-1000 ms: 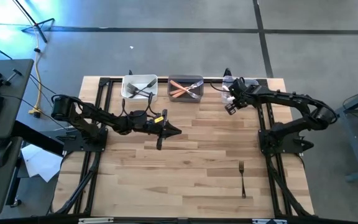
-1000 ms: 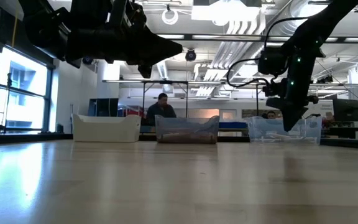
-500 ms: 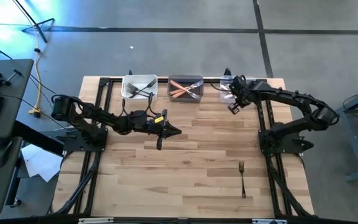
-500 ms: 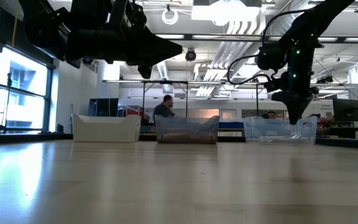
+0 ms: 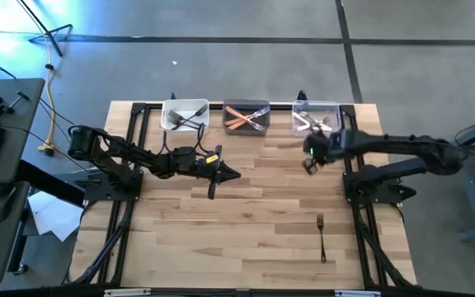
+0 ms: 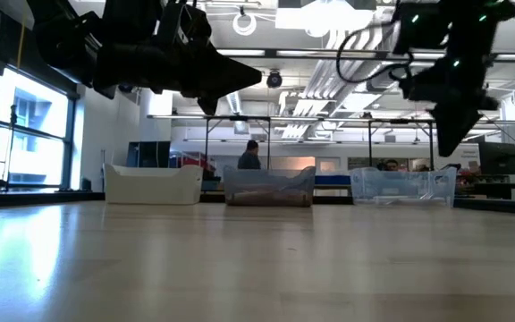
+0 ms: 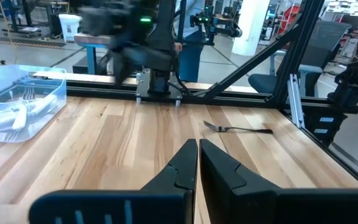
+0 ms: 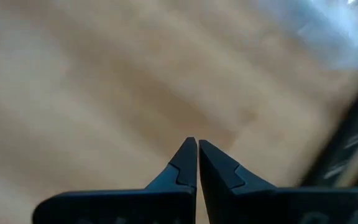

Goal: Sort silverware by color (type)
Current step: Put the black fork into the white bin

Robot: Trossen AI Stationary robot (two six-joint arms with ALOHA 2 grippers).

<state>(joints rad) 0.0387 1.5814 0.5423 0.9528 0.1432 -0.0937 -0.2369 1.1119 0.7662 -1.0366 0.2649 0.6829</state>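
One black-handled fork (image 5: 321, 237) lies flat on the table near its right near corner, tines toward the far edge; the left wrist view shows this fork (image 7: 238, 129) too. My right gripper (image 5: 308, 167) is shut and empty. It hangs above bare wood just near of the clear bin (image 5: 316, 120), which holds white-handled forks. My left gripper (image 5: 231, 173) is shut and empty, raised over the table's middle. The white bin (image 5: 185, 115) holds black-handled forks and the dark bin (image 5: 246, 116) holds orange ones.
The three bins stand in a row along the far edge. The arms' dark frames (image 5: 361, 186) run down the table's left and right sides. Bare wood lies between the grippers and the near edge. A person (image 6: 249, 156) stands in the room behind.
My right gripper has drawn back from over the clear bin toward the near edge and risen, leaving the bin uncovered. The left arm has kept still.
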